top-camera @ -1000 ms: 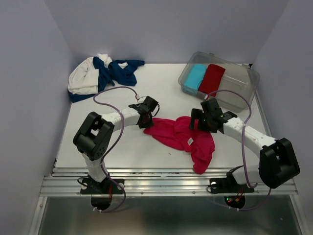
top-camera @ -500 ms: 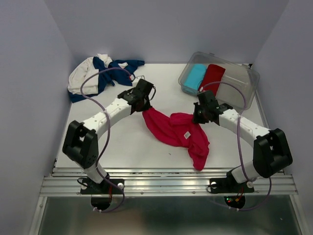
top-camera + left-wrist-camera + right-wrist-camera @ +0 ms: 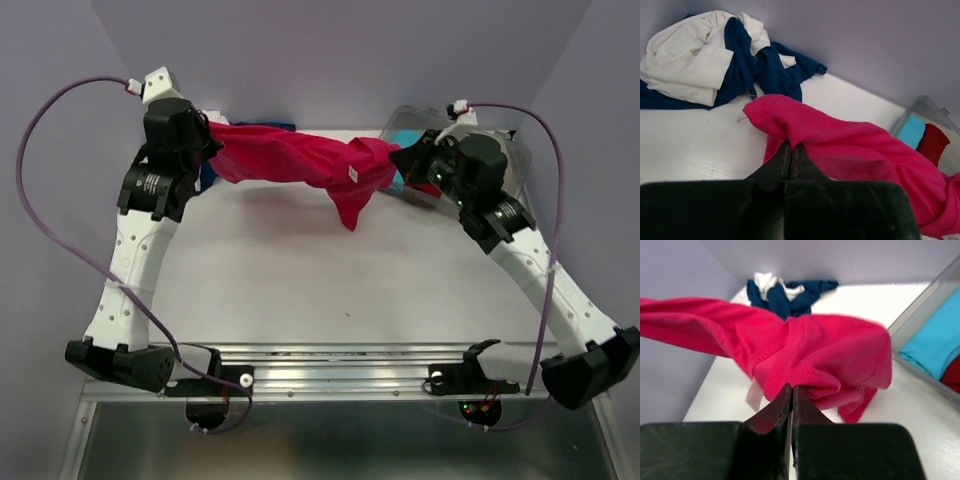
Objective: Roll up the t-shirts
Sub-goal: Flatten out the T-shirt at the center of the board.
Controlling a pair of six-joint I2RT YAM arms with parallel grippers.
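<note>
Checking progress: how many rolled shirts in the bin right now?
2: a light-blue roll and a darker red roll beside it in the clear bin; more may be hidden.

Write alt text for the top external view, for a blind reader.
A pink-red t-shirt hangs stretched between the robot's left tool and right tool, raised above the white table; a clear bin sits far right.

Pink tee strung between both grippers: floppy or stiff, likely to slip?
Probably floppy: the pink tee sags between the left gripper and right gripper, one part dangling below. Likely light: two fingertip pinches hold it up. Slipping seems possible, since each pinch catches only a small fold.
</note>
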